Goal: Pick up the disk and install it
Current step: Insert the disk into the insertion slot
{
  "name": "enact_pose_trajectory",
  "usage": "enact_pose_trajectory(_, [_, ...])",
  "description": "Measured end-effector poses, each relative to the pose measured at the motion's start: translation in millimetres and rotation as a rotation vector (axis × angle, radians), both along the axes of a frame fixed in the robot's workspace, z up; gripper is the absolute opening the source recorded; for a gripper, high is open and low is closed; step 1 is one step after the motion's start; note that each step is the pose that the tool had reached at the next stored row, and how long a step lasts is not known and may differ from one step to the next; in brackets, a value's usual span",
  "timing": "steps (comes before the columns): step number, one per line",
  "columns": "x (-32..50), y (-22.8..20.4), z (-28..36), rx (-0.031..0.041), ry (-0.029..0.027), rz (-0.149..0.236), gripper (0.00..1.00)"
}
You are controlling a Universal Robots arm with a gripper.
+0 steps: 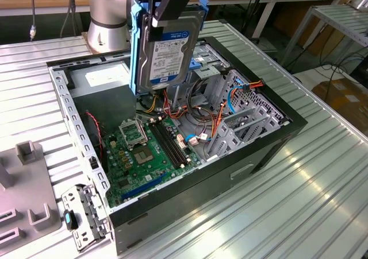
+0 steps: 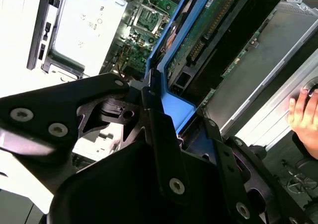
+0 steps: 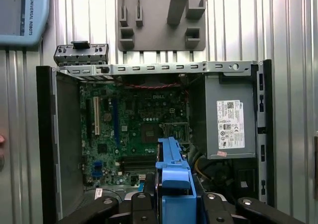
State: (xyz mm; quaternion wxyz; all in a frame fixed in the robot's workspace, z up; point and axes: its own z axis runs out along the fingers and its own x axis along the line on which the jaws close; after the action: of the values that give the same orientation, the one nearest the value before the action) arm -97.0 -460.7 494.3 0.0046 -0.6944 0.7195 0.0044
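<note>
The black gripper (image 1: 168, 9), clamped on the flat silver-grey, blue-railed metal disk (image 1: 171, 52), holds it long-axis upright by its top end, with the blue-topped metal drive cage (image 1: 210, 69) at the disk's four o'clock.

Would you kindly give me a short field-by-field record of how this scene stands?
gripper: shut on the disk, at its top end
disk: upright, in the air above the computer case, not seated
computer case: lying open on the ribbed table
motherboard: exposed inside the case
hand: near the case, in the second wrist view
</note>
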Motion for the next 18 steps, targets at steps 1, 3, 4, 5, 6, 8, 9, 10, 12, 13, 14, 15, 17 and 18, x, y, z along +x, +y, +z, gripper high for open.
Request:
enact_pose_trajectory(1, [0.2,-0.4,0.0,0.0,0.0,0.0,0.37])
enact_pose_trajectory(3, [0.7,-1.2,0.0,0.0,0.0,0.0,0.37])
enact_pose_trajectory(4, [0.9,-1.6,0.0,0.0,0.0,0.0,0.37])
enact_pose_trajectory(5, [1.1,-2.1,0.0,-0.0001,0.0,0.0,0.37])
enact_pose_trajectory(6, [1.6,-3.2,0.0,0.0,0.0,0.0,0.37])
enact_pose_trajectory(8, [2.3,-4.9,0.0,-0.0001,0.0,0.0,0.37])
enact_pose_trajectory(9, [2.6,-6.1,0.0,0.0,0.0,0.0,0.37])
enact_pose_trajectory(10, [2.9,-7.3,0.0,-0.0001,0.0,0.0,0.37])
enact_pose_trajectory(12, [3.5,-10.4,0.0,0.0,0.0,0.0,0.37])
enact_pose_trajectory(13, [4.1,-12.6,-0.1,0.0001,0.0,0.0,0.37])
enact_pose_trajectory(14, [4.5,-13.9,-0.1,0.0,0.0,0.0,0.37])
enact_pose_trajectory(15, [4.9,-15.0,-0.1,0.0,0.0,0.0,0.37])
enact_pose_trajectory(17, [5.7,-16.3,-0.1,0.0,0.0,0.0,0.37])
enact_pose_trajectory(18, [7.6,-18.4,-0.1,0.0,0.0,0.0,0.37])
